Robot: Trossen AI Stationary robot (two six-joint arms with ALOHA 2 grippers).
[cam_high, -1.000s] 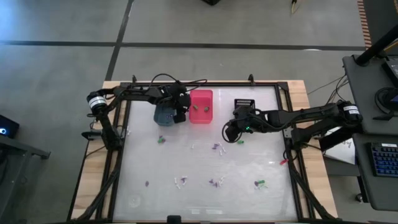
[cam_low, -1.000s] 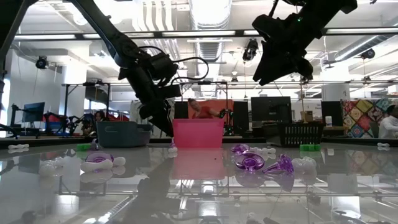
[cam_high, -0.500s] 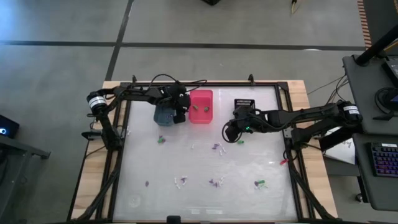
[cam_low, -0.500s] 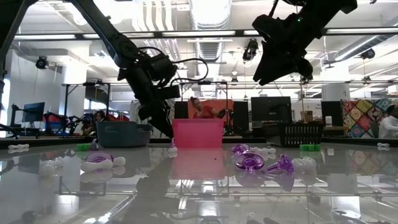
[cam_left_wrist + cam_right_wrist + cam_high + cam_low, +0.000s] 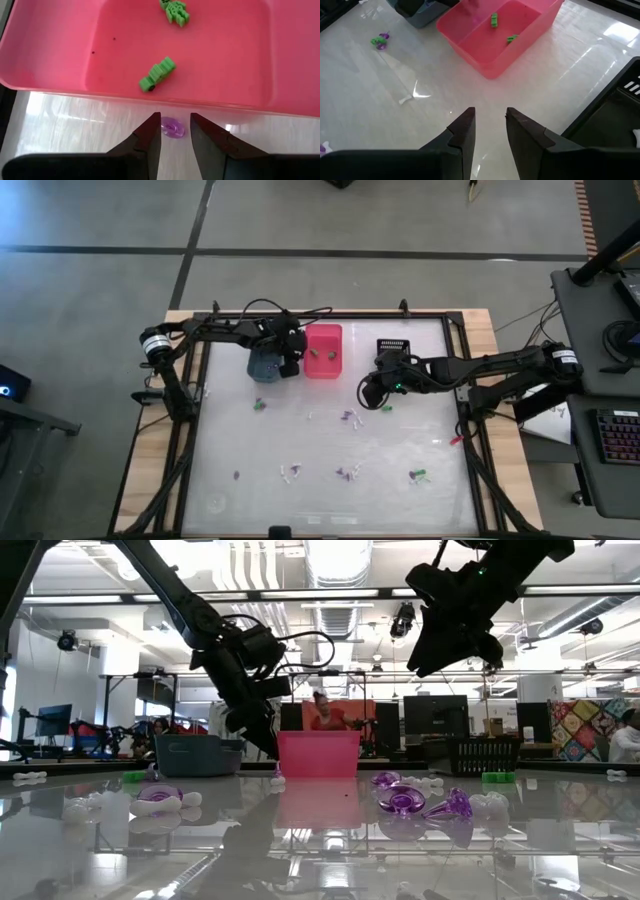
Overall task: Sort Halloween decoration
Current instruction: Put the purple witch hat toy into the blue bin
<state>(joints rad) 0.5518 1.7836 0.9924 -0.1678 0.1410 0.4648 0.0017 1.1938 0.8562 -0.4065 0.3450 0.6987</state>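
Trinkets (image 5: 157, 74) in pink bin (image 5: 60, 45); no readable writing visible.

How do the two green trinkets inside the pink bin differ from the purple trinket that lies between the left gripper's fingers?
The two green trinkets are blocky and opaque; the purple trinket is rounded and see-through. The green ones lie inside the pink bin; the purple one lies outside it on the table, just below the bin's wall, between the fingers of the left gripper. The green ones are longer than the purple one. All three are tiny beside the bin.
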